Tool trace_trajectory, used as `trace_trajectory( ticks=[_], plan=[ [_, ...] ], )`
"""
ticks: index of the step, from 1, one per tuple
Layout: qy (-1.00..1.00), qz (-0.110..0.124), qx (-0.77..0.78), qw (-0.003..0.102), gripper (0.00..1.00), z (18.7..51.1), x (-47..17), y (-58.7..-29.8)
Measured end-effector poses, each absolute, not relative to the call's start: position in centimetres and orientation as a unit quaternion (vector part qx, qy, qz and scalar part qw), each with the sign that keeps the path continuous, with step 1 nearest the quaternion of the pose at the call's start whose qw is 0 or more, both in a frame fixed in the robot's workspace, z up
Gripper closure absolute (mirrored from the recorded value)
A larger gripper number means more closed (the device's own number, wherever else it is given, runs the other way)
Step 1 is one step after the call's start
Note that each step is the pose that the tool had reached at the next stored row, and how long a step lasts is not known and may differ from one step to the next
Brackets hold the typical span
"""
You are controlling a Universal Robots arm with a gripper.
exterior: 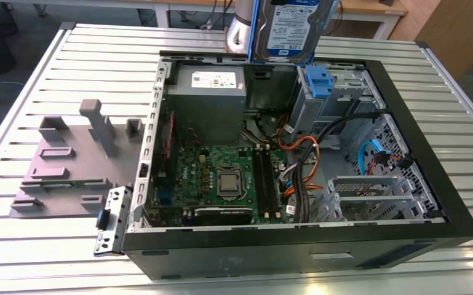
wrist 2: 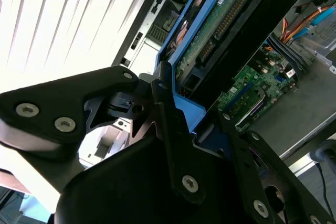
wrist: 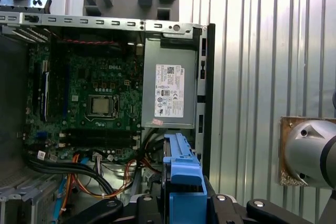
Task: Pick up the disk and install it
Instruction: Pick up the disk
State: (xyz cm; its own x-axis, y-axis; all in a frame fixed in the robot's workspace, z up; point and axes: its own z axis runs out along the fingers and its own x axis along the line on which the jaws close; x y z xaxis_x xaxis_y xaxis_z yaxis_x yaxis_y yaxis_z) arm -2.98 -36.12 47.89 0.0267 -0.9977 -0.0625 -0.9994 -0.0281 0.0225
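Note:
The disk (exterior: 290,27), a silver drive with a white-and-blue label in a blue carrier frame, hangs upright above the far wall of the open computer case (exterior: 433,184). My gripper (wrist 2: 191,116) is shut on the blue carrier, with a black finger (wrist 2: 165,108) pressed against each side. In the first wrist view the carrier's blue edge (wrist: 181,177) sits between the black fingers (wrist: 231,205), over the case's rim beside the power supply. The drive's green circuit board (wrist 2: 220,30) faces the second wrist view.
Inside the case lie a grey power-supply box (exterior: 207,92), the green motherboard (exterior: 219,178), orange and black cables (exterior: 302,160), and metal drive bays with a blue clip (exterior: 318,83). A grey fixture block (exterior: 72,160) stands on the slatted table (exterior: 23,92) at the exterior view's left.

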Motion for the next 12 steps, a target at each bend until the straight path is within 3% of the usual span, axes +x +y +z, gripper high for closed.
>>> trace_trajectory(
  ticks=[12],
  plan=[
    [0.697,0.030,-0.716,0.014,0.63,47.89,-2.74,-36.15]
  ],
)
